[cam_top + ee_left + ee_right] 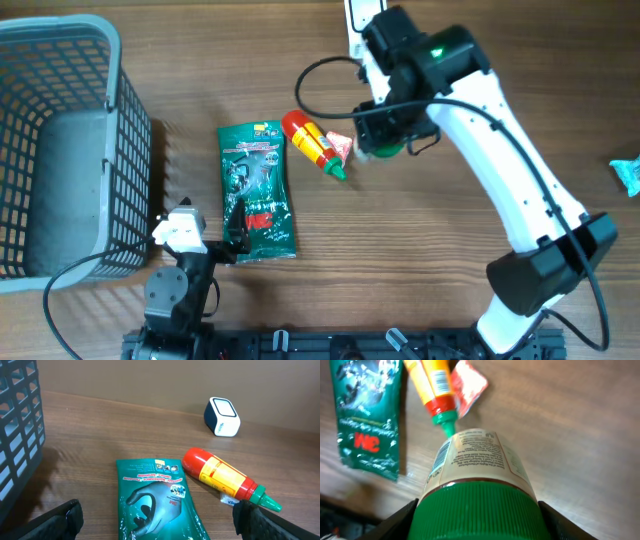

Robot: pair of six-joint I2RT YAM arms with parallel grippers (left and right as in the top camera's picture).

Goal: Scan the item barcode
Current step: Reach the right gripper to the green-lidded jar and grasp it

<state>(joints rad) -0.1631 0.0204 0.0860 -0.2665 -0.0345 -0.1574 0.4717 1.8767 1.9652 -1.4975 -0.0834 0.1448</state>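
Gripping green-lidded jar (472, 457) in right pincer (477, 522), just beside sauce bottle (312, 143) tip, mid-counter (420, 250). Holding left pincer (160, 525) wide apart over glove packet (257, 190). Bare wood rightward; basket (125, 150) hugging left edge.

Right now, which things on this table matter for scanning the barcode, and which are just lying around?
In the job: green-lidded jar held in the right fingers; barcode scanner.
Just lying about: red sauce bottle; 3M glove pack; red sachet; grey basket.
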